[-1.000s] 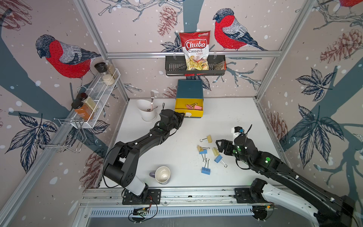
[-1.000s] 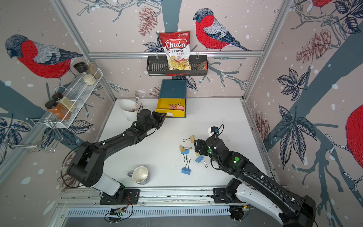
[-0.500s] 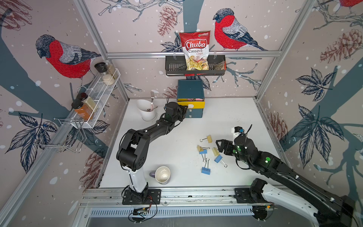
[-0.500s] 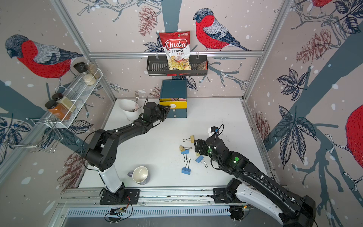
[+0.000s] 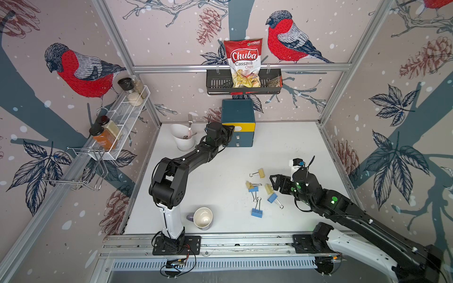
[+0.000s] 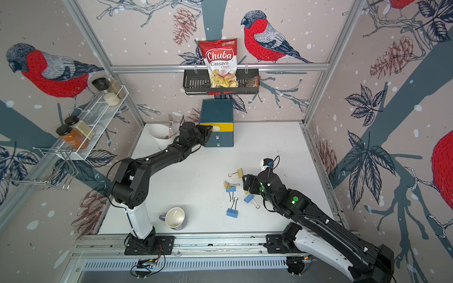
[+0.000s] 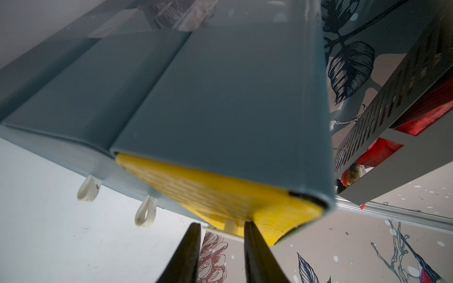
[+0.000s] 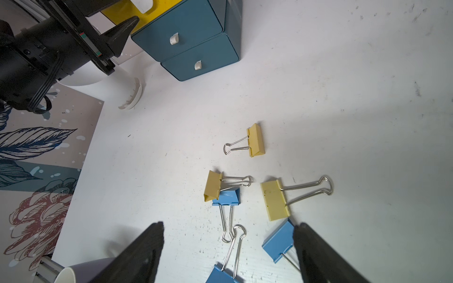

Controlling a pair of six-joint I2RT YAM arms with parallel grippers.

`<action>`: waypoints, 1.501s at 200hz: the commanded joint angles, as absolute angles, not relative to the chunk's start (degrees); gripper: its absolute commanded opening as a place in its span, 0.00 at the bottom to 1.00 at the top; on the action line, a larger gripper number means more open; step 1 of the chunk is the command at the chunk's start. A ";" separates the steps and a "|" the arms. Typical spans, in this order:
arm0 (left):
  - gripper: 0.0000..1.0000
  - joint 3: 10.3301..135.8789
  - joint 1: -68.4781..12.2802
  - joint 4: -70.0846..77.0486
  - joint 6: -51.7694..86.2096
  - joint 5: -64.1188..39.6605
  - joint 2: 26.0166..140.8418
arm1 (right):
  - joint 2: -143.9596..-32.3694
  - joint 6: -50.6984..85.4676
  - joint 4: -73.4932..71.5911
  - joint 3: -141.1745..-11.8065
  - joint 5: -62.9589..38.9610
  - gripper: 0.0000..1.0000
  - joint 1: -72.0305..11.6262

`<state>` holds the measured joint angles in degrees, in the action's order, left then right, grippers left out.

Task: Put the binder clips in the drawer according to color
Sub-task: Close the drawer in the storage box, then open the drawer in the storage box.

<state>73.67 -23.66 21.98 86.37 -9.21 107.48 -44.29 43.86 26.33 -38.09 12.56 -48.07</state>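
The drawer (image 5: 237,112) (image 6: 217,112) (image 7: 232,98) (image 8: 186,27) stands at the back of the table with all three fronts pushed in. My left gripper (image 5: 229,128) (image 6: 209,128) (image 7: 221,224) is at its yellow top front (image 7: 220,196), open, with the jaws either side of the white tab pull (image 7: 230,226). Several binder clips lie loose on the table. The yellow ones (image 5: 261,173) (image 8: 256,143) (image 8: 213,186) (image 8: 274,201) and the blue ones (image 5: 256,213) (image 8: 226,197) (image 8: 279,241) form one cluster. My right gripper (image 5: 273,182) (image 6: 245,183) (image 8: 228,224) hovers open over them and holds nothing.
A white cup (image 5: 182,137) with a fork stands left of the drawer. A mug (image 5: 203,218) lies near the front edge. A black wall basket (image 5: 215,83) holding a chips bag hangs just above the drawer. A wire spice rack (image 5: 122,122) is on the left wall.
The yellow top drawer stood open with pink clips inside. My left gripper pushed it in, and its jaws have since parted around the tab. The right arm has not moved.
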 commanded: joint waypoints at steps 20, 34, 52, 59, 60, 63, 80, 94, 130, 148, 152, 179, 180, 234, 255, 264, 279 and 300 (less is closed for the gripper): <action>0.45 73.31 -23.42 22.56 84.51 -10.55 106.57 | -44.42 44.47 24.61 -37.72 12.24 0.88 -48.21; 0.48 70.85 -24.03 22.85 84.25 -9.32 104.22 | -44.41 44.56 24.46 -37.53 12.22 0.88 -48.25; 0.52 65.80 -25.06 24.63 84.17 -6.53 100.72 | -44.43 44.65 24.21 -37.18 12.30 0.88 -48.21; 0.54 63.78 -25.36 26.23 84.13 -6.04 99.95 | -44.52 44.67 24.02 -37.01 12.24 0.88 -48.25; 0.54 63.57 -25.38 26.43 84.16 -6.01 99.90 | -44.49 44.70 24.01 -36.96 12.23 0.88 -48.25; 0.55 62.96 -25.51 27.24 84.16 -6.02 99.85 | -44.50 44.73 23.92 -36.88 12.22 0.88 -48.25; 0.57 61.71 -26.09 30.26 84.74 -7.93 101.57 | -44.94 44.82 23.47 -36.56 11.87 0.88 -48.24; 0.57 61.34 -26.58 33.68 86.21 -9.23 103.96 | -45.37 44.74 23.38 -36.64 11.78 0.88 -48.25; 0.54 63.33 -26.67 37.84 87.53 -9.84 109.38 | -45.36 44.71 24.03 -37.35 12.18 0.88 -48.25; 0.54 64.56 -26.71 39.81 87.99 -10.02 111.35 | -45.20 44.65 24.43 -37.44 12.48 0.88 -48.25; 0.53 64.97 -26.70 39.74 87.98 -10.18 111.76 | -45.26 44.67 24.52 -37.40 12.48 0.88 -48.25; 0.50 67.69 -26.60 36.28 87.72 -10.52 113.66 | -45.31 44.69 24.35 -37.18 12.57 0.88 -48.23; 0.50 67.68 -26.62 36.33 87.76 -10.53 113.74 | -45.33 44.67 24.35 -37.18 12.57 0.88 -48.20; 0.34 68.66 -26.54 37.24 88.90 -10.28 116.07 | -45.47 44.39 24.43 -37.26 12.57 0.88 -47.99; 0.30 68.76 -26.46 38.71 89.38 -9.76 116.69 | -45.30 44.08 24.71 -37.27 12.57 0.88 -47.82; 0.27 68.99 -26.40 39.24 89.51 -9.71 117.04 | -45.21 43.95 24.87 -37.27 12.49 0.88 -47.68; 0.24 69.81 -26.45 39.12 89.30 -9.58 117.50 | -45.16 43.81 24.96 -37.22 12.45 0.88 -47.51; 0.17 70.40 -26.40 38.76 89.01 -9.23 118.03 | -45.11 43.68 25.03 -37.18 12.30 0.88 -47.28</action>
<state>69.60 -26.48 35.70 89.43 -10.17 117.51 -45.30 44.01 24.75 -36.95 12.03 -47.44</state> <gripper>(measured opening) 0.205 0.879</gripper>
